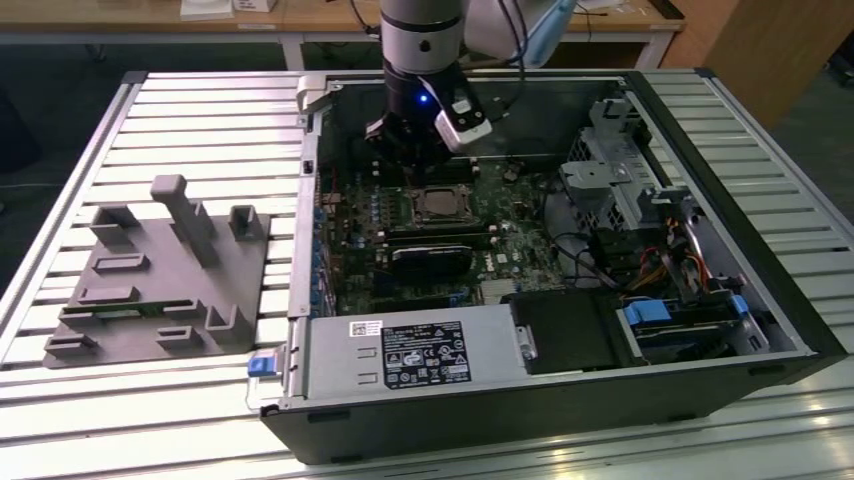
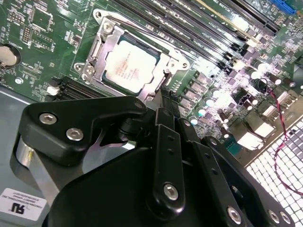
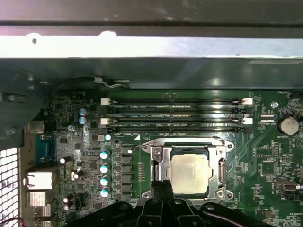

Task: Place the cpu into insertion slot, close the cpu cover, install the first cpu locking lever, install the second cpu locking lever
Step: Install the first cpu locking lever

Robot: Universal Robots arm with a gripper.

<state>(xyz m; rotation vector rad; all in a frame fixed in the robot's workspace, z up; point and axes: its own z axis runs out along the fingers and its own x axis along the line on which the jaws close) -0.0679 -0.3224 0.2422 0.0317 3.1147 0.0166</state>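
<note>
Two of the four steps look done: the cpu (image 3: 189,174) lies flat in the insertion slot (image 3: 189,195) on the motherboard (image 3: 71,142), and the cpu cover (image 3: 220,163) is down around it, its window framing the chip's silver top. The step in hand appears to be the locking levers. The gripper (image 3: 163,185) hangs low inside the computer case (image 1: 747,300). Its fingers are drawn narrow with nothing visible between them, tips just beside the cover's corner on the side away from the memory slots (image 3: 175,111). A thin wire lever (image 3: 182,139) runs along the cover's edge nearest those slots; whether it is hooked I cannot tell. Seating a lever likely calls for a firm push down and sideways under its catch, without scraping the board.
</note>
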